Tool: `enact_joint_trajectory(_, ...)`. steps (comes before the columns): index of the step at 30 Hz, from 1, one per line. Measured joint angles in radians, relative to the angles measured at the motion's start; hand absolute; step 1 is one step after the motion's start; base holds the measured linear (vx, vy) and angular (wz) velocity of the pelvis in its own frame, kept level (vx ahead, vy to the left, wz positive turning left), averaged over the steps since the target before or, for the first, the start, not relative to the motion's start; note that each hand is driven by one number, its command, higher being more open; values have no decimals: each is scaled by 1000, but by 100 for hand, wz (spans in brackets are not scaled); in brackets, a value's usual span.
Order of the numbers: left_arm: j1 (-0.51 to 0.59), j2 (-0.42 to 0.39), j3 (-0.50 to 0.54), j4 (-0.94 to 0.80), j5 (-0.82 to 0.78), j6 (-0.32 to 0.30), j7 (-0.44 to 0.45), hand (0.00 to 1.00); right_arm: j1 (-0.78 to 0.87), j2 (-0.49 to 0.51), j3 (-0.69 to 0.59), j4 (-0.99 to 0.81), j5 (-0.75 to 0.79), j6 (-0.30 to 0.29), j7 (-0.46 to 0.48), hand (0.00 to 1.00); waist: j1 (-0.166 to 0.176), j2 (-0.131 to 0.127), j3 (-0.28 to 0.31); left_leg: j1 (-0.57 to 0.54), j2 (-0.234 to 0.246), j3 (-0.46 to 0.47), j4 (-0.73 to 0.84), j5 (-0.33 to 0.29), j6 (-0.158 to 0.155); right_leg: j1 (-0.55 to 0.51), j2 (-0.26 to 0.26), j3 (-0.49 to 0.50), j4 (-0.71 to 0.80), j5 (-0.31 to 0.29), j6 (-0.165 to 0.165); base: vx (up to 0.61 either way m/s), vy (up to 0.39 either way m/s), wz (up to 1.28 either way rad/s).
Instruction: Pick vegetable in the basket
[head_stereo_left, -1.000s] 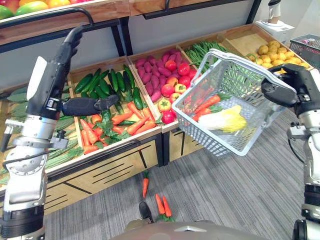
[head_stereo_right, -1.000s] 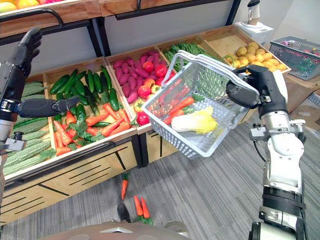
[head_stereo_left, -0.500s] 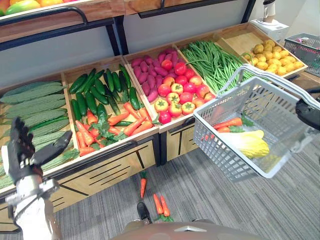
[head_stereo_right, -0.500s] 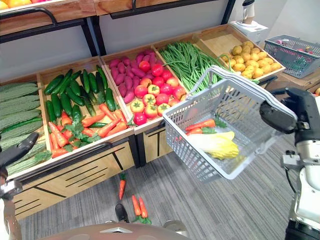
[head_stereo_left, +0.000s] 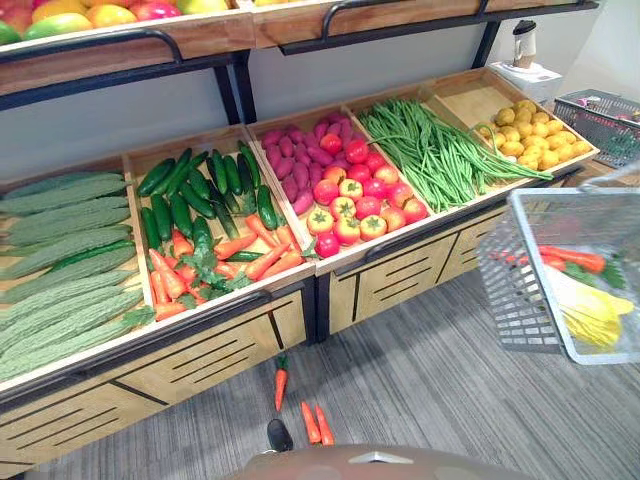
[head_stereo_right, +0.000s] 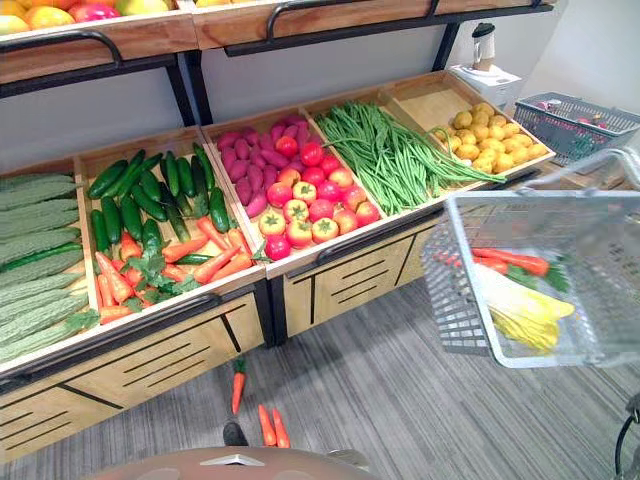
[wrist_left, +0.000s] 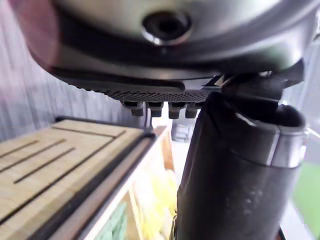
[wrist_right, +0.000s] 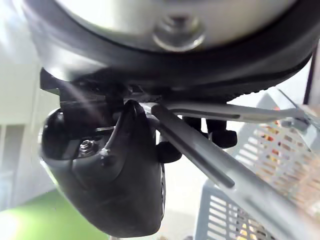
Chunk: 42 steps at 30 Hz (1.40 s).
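I'm curling my right hand (wrist_right: 117, 195) round the handle (wrist_right: 212, 162) of the grey basket (head_stereo_right: 462, 300), which is hanging at the right edge of the frame above the floor (head_stereo_right: 400, 400). Inside it, two carrots (head_stereo_right: 512, 262) are lying against a yellow leafy cabbage (head_stereo_right: 520, 315). Across the middle, the wooden stand (head_stereo_right: 150, 365) is showing cucumbers (head_stereo_right: 150, 190), tomatoes (head_stereo_right: 310, 215) and green beans (head_stereo_right: 390, 150). Loose carrots (head_stereo_right: 270, 425) are lying on the floor, lower centre. My left hand (wrist_left: 235, 180) is hanging relaxed with its fingers straight, holding nothing.

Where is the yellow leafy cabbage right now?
In the right eye view, the yellow leafy cabbage lies inside the grey plastic basket on the right side, just below an orange carrot, in front of the wooden vegetable stand.
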Motion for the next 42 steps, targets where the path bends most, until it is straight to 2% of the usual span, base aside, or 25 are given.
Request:
enact_joint_trajectory(1, 7, -4, -3, 26, -7, -5, 0, 100, 9, 26, -3, 0, 4, 0, -8, 0, -1, -12, -8, 4, -10, 9, 10, -18, -8, 0, -20, 2, -11, 2, -5, 37, 79, -9)
enact_joint_trajectory(2, 10, -12, -6, 82, -28, -6, -2, 100, 35, 82, -5, 1, 16, 2, -20, 0, 12, -32, -12, -9, -18, 10, 120, -28, 60, 7, -41, 6, -14, 4, -1, 100, 38, -23)
enact_joint_trajectory(3, 25, -32, -7, 134, -40, -6, -3, 100, 63, 124, -1, 0, 18, 3, -30, 0, 29, -18, -14, 1, -4, -6, 150, -87, 55, 19, -24, 15, -14, 1, 4, 107, -1, -19)
enact_joint_trajectory(4, 28, -32, -7, 165, -48, -5, -4, 100, 74, 154, 2, 3, 19, 5, -42, 0, 30, -22, -21, 4, -9, -8, 138, -88, 60, 21, -26, 14, -13, 0, 6, 87, -21, -8)
enact_joint_trajectory(6, 27, -39, -16, 263, -61, 5, -15, 100, 104, 265, 16, 26, 22, 12, -81, 0, 27, -38, -38, 22, -25, -2, 62, -74, 51, 14, -29, 12, -17, -1, 5, 60, 11, 12)
enact_joint_trajectory(8, 18, -45, -23, 327, -61, 20, -26, 100, 111, 326, 21, 44, 27, 28, -98, 0, 29, -40, -37, 50, -30, 16, 7, -44, 54, 10, -27, 14, -13, -3, 8, 53, 5, 1)
enact_joint_trajectory(11, 18, -48, -67, 384, -61, 39, -39, 100, 154, 382, 73, 73, 48, 46, -106, 0, 33, -37, -36, 71, -28, 26, 1, -35, 55, 26, -26, 14, -10, -11, 17, 40, 1, -4)
enact_joint_trajectory(13, 13, -56, -129, 394, -50, 52, -67, 100, 173, 422, 118, 92, 57, 49, -107, 0, 35, -26, -32, 81, -22, 32, 1, -35, 54, 34, -25, 13, -10, -13, 19, 44, -11, -5)
enact_joint_trajectory(18, -4, -56, -197, 394, 10, 59, -92, 100, 173, 434, 154, 110, 67, 50, -107, 0, 42, -13, -28, 86, -19, 35, 1, -36, 53, 38, -26, 12, -11, -14, 26, 38, 2, -1)
enact_joint_trajectory(22, -13, -55, -234, 395, 64, 64, -99, 100, 173, 435, 163, 112, 67, 50, -108, 0, 54, -20, -24, 89, -20, 39, 1, -38, 51, 39, -28, 11, -10, -15, 28, 59, 6, -1)
enact_joint_trajectory(26, -21, -55, -263, 412, 142, 82, -116, 100, 158, 431, 172, 155, 73, 49, -104, 0, 55, -38, 2, 105, -20, 42, 1, -47, 49, 58, -30, 10, -9, -18, 27, 55, 3, -2)
enact_joint_trajectory(29, -22, -54, -341, 459, 184, 102, -142, 100, 145, 427, 194, 222, 108, 48, -92, 0, 55, -50, 34, 125, -21, 60, 1, -57, 46, 67, -34, 18, -6, -23, 25, 55, 12, -10)
enact_joint_trajectory(32, -21, -56, -411, 478, 231, 118, -160, 100, 137, 423, 226, 302, 108, 49, -88, 0, 55, -61, 42, 137, -25, 69, 1, -64, 45, 68, -38, 24, 5, -35, 22, 46, 10, -9)
enact_joint_trajectory(34, -24, -58, -466, 495, 267, 124, -179, 100, 127, 420, 248, 380, 106, 49, -87, 0, 55, -62, 43, 139, -26, 73, 1, -70, 43, 71, -40, 27, 5, -38, 22, 73, 8, -7)
enact_joint_trajectory(40, -29, -60, -528, 534, 312, 125, -194, 100, 120, 418, 262, 525, 107, 49, -82, 0, 55, -58, 63, 168, -24, 74, 1, -83, 27, 95, -39, 28, 14, -39, 21, 78, 1, -5)
enact_joint_trajectory(42, -29, -58, -550, 549, 334, 125, -196, 100, 119, 416, 288, 577, 109, 49, -71, 0, 55, -59, 68, 172, -25, 74, 1, -90, 33, 93, -40, 28, 25, -46, 19, 18, 1, -3)
